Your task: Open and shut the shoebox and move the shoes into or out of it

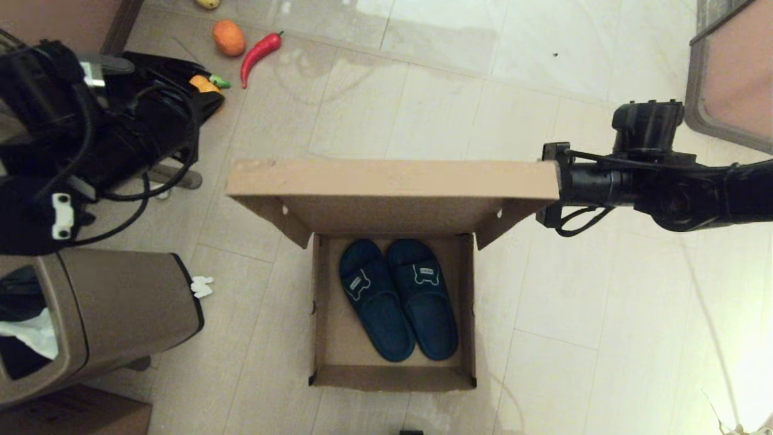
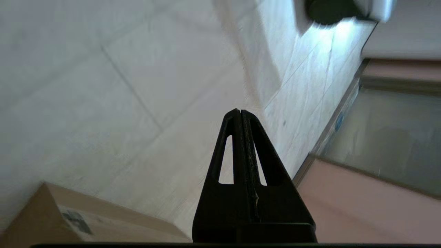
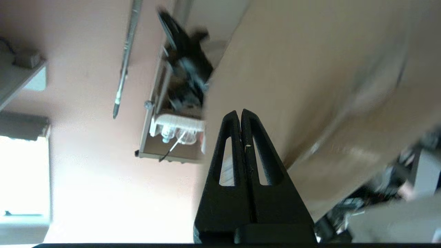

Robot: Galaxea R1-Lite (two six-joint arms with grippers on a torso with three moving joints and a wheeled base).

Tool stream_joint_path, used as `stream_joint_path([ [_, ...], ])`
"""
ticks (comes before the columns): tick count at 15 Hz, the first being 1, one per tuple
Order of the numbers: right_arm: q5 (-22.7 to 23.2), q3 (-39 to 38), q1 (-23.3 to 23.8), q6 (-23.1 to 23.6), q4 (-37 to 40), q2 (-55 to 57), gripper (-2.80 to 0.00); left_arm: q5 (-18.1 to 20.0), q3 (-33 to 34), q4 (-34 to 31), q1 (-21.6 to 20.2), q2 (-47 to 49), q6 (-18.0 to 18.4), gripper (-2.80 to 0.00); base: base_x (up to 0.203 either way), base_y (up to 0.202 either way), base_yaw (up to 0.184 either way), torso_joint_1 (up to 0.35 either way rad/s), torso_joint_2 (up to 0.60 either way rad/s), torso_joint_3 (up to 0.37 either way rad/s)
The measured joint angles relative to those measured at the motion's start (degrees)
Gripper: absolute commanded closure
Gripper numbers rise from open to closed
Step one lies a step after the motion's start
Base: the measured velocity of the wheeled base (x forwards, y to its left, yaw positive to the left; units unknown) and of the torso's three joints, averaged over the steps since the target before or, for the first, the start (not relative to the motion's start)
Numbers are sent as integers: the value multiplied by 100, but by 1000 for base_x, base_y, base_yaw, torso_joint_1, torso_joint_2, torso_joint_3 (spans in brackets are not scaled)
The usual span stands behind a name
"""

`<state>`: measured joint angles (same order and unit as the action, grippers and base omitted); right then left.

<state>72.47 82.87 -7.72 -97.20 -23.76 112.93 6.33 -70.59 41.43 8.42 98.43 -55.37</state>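
From the head camera, the shoebox (image 1: 392,314) sits open on the floor (image 1: 604,314) with its lid (image 1: 392,178) raised, the shoes (image 1: 395,299) side by side inside; the right arm reaches the lid's right edge. In the left wrist camera, the left gripper (image 2: 240,112) is pressed together over tile. In the right wrist camera, the right gripper (image 3: 240,113) is likewise pressed together, empty, beside cardboard.

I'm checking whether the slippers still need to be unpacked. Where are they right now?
In the head view, the pair of dark blue slippers lies side by side inside the open shoebox on the floor, centre frame, below its raised lid.
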Motion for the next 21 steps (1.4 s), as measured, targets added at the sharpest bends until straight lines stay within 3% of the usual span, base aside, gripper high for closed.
stream_joint_path([
  [6, -60, -2454, -159, 355, -5, -1708, 0, -57, 196, 24, 651, 408, 35, 0, 0, 0, 0, 0, 0, 0],
  [8, -111, -3061, -177, 602, 0, -2299, 0, -57, 665, 26, 811, 394, 49, 0, 0, 0, 0, 0, 0, 0],
  [12, -262, -4112, -225, 1709, 4, -3614, 0, -60, 2074, 311, 1063, 164, 244, 0, 0, 0, 0, 0, 0, 0],
  [14, -597, -4546, -131, 2504, 12, -4166, 0, -238, 2769, 697, 957, 26, 394, 0, 0, 0, 0, 0, 0, 0],
  [17, -1586, -5362, 456, 4264, 96, -4580, 0, -585, 3523, 870, 547, -381, 501, 0, 0, 0, 0, 0, 0, 0],
  [21, -3983, -6430, 740, 7437, 596, -4856, 0, -606, 4540, 845, -127, -1320, 813, 0, 0, 0, 0, 0, 0, 0],
])
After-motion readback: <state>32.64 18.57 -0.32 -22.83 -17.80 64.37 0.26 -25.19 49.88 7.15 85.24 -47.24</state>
